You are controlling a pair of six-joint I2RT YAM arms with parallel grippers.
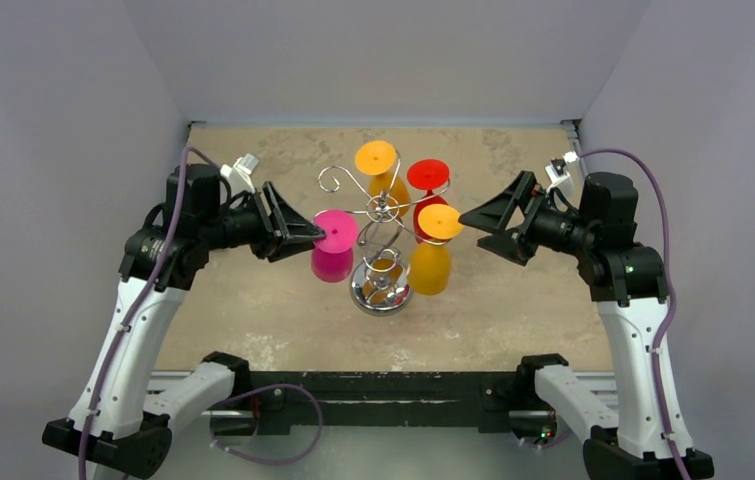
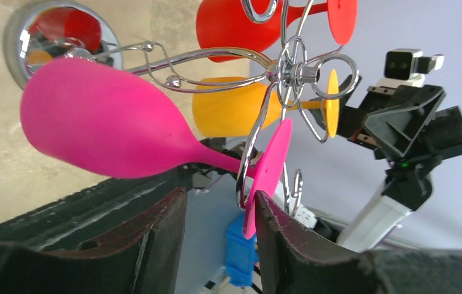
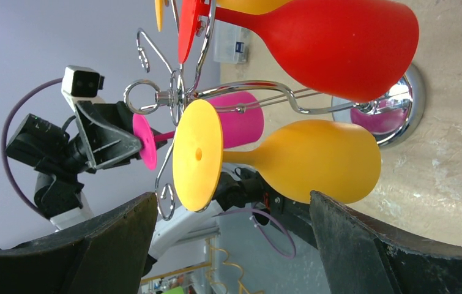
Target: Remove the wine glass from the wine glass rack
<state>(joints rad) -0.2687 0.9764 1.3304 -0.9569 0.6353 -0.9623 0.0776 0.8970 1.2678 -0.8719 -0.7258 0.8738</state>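
Note:
The chrome wine glass rack [image 1: 382,211] stands mid-table on its round base, with wine glasses hanging bowl-down from its scroll arms. The pink wine glass [image 1: 333,252] hangs on the left arm. My left gripper [image 1: 317,236] is level with its foot. In the left wrist view the jaws stand partly open [image 2: 221,203]. The pink foot's rim [image 2: 270,174] rests against the inner face of one finger, and the stem sits in the wire hook. My right gripper [image 1: 464,216] is wide open beside the yellow glass [image 3: 314,162], whose foot lies beyond its fingertips [image 3: 234,205].
A red glass [image 1: 427,182] and an orange glass [image 1: 377,164] hang on the far arms. The rack's curled wire ends [image 2: 294,184] sit close to the pink foot. The tabletop [image 1: 253,310] is beige, with grey walls on three sides.

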